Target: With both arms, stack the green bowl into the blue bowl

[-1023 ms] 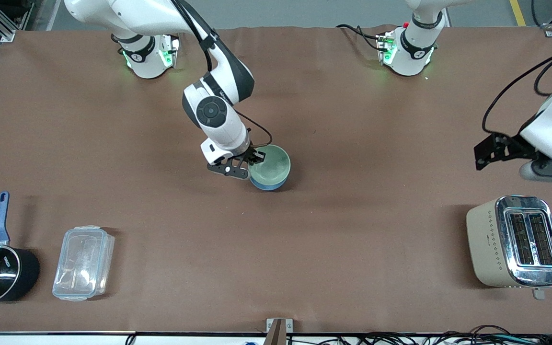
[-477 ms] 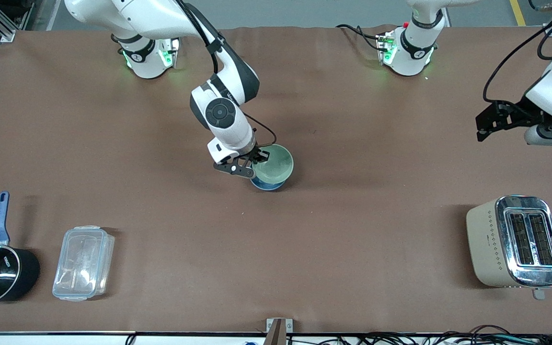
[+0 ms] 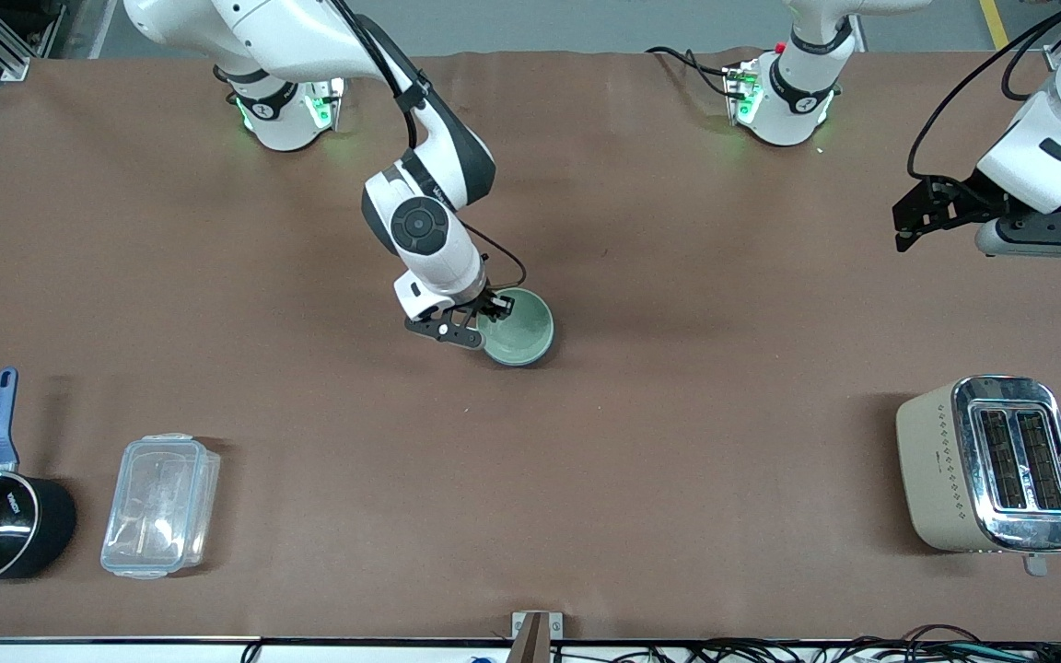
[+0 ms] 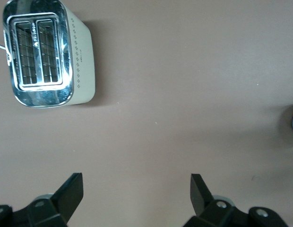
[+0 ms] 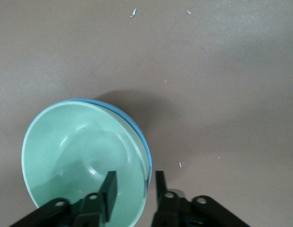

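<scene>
Brown table (image 3: 678,442): green bowl (image 3: 519,333) nested in blue bowl (image 5: 145,146).

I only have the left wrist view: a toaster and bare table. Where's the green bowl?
Observer: The green bowl sits nested in the blue bowl mid-table.
Operator: Is the right gripper off it?
Observer: No, the right gripper straddles the rim, one finger inside, one outside.
Operator: And where is my gripper?
Observer: The left gripper hangs open over the left arm's end of the table, with the toaster nearer the front camera.
</scene>
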Controlling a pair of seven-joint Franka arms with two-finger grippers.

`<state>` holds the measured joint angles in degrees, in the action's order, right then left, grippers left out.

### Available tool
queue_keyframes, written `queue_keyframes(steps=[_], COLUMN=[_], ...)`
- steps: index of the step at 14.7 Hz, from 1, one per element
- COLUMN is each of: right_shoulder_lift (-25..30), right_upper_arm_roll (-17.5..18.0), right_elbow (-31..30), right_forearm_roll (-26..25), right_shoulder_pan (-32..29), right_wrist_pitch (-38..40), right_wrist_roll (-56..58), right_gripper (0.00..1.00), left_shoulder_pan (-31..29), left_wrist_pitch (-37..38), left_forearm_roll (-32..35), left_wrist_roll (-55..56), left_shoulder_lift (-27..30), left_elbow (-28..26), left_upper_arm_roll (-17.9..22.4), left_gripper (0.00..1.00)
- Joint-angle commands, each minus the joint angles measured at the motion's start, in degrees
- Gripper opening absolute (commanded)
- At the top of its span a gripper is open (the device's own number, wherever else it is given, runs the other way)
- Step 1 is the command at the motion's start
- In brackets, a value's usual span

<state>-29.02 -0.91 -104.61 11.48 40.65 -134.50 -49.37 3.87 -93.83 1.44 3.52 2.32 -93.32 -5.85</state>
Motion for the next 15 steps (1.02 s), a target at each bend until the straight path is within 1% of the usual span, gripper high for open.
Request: queue_keyframes(steps=[1,2,3,4,6,8,9,11,13,15], right_shoulder_lift=[5.26,8.25,12.63,15.81,21.35,26.19,27.34,27.36,27.27,27.35], right_upper_arm_roll=[-1.19,-2.59,-4.17,-5.84,-8.4,-10.16,-9.56,-6.93,-5.86,-4.46], right_elbow=[0.28,0.2,0.28,0.46,0.46,1.33,2.82,9.12,14.41,17.76], right_forearm_roll=[-0.32,-1.89,-5.99,-8.82,-10.34,-10.52,-10.43,-10.43,-10.52,-10.34], right_shoulder_pan=[-1.18,-1.19,-1.45,-1.88,-4.34,-9.85,-14.67,-23.29,-30.15,-36.93], right_wrist_pitch=[5.18,8.43,12.73,16.16,19.87,24.52,27.42,35.67,39.3,43.6], right_wrist_roll=[-0.64,-0.55,-0.55,-0.12,1.11,9.85,14.26,21.04,26.66,36.49], right_gripper=[1.0,1.0,1.0,1.0,1.0,1.0,1.0,1.0,1.0,1.0], left_shoulder_pan=[0.09,0.09,0.18,0.35,0.53,0.53,0.53,0.62,0.79,0.7], left_wrist_pitch=[-1.27,-1.1,-1.01,-1.01,-0.75,-0.13,0.04,-0.04,-0.04,-0.04], left_forearm_roll=[-4.15,-5.12,-4.78,-4.52,-3.03,-1.18,-1.17,-1.17,-1.09,-1.09], left_wrist_roll=[-0.1,0.08,0.69,0.78,1.83,2.54,3.32,4.74,4.74,4.65], left_shoulder_lift=[1.9,2.16,2.25,2.16,2.25,2.34,2.34,2.16,2.16,2.16], left_elbow=[-2.21,-2.22,-1.95,-1.6,-1.42,-1.42,-1.42,-1.34,-1.16,-0.9], left_upper_arm_roll=[0.57,0.57,0.57,0.49,0.31,-0.22,-0.39,-0.66,-0.92,-1.36], left_gripper=[1.0,1.0,1.0,1.0,1.0,1.0,1.0,1.0,1.0,1.0])
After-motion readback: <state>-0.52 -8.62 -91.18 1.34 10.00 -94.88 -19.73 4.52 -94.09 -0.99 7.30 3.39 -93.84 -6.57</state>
